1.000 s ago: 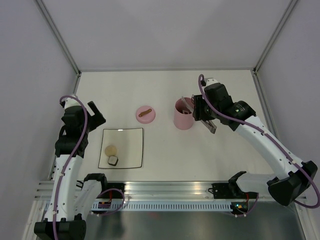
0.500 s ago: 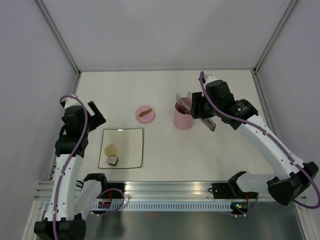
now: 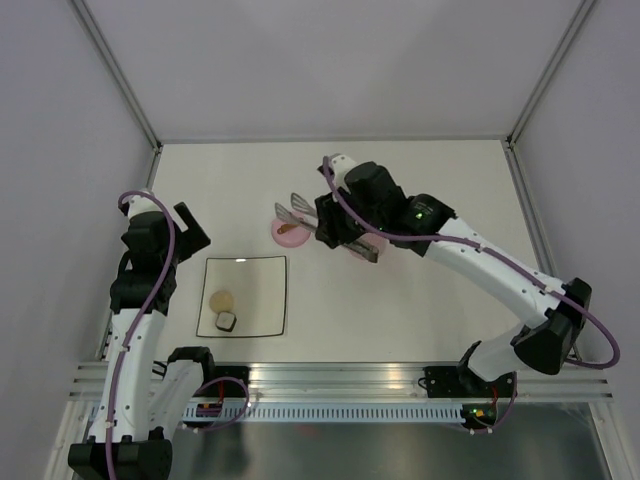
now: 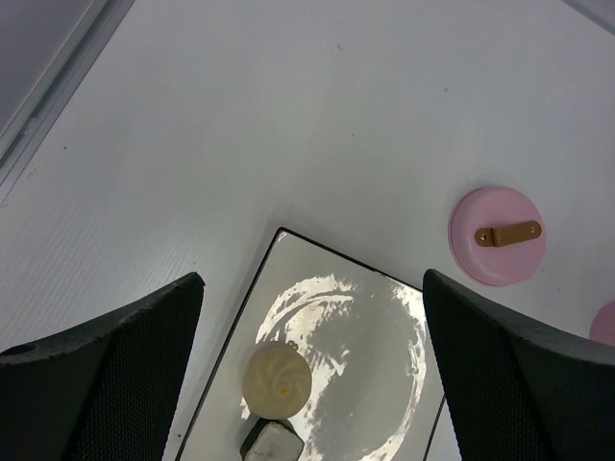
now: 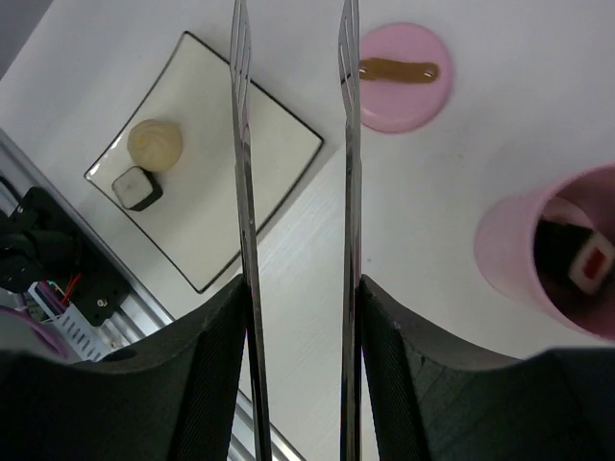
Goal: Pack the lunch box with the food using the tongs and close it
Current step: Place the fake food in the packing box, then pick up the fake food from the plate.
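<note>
The left gripper (image 3: pixel 192 227) hangs with its jaws spread wide, holding nothing, just left of the white plate (image 3: pixel 262 290). A beige ball (image 3: pixel 221 299) and a black-and-white roll (image 3: pixel 227 321) lie side by side on the plate. To the right lies the flat pink lid (image 4: pixel 497 252), brown strip up. The slim silver tongs (image 5: pixel 245 192) reach over it, tips apart, clasped by the half-closed right gripper (image 3: pixel 330 222). Rightmost, the pink lunch box (image 5: pixel 524 254) stands upright with a red-centred roll (image 5: pixel 588 264) inside.
</note>
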